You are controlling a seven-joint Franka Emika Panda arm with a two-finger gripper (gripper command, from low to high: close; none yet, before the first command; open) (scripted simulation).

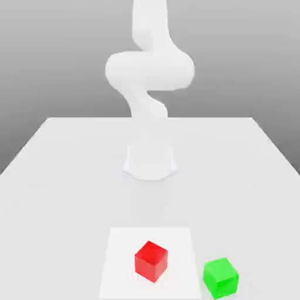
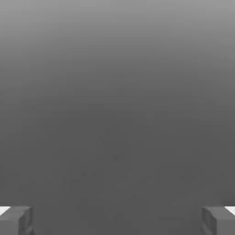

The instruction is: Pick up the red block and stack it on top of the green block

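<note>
The red block (image 1: pixel 151 261) rests on a paler square patch of the white table (image 1: pixel 70 176), near the front edge. The green block (image 1: pixel 221 277) stands on the table just to the exterior view's right of it, a small gap apart. In the hand view my gripper (image 2: pixel 117 221) is open, its two grey fingertips (image 2: pixel 17 220) set wide apart with nothing between them and only plain grey background beyond. The blocks are out of the hand view.
The white arm's base (image 1: pixel 150 161) sits mid-table behind the blocks, and its links (image 1: pixel 150 70) rise and curl upward out of the picture. The table spreads wide on both sides of the base.
</note>
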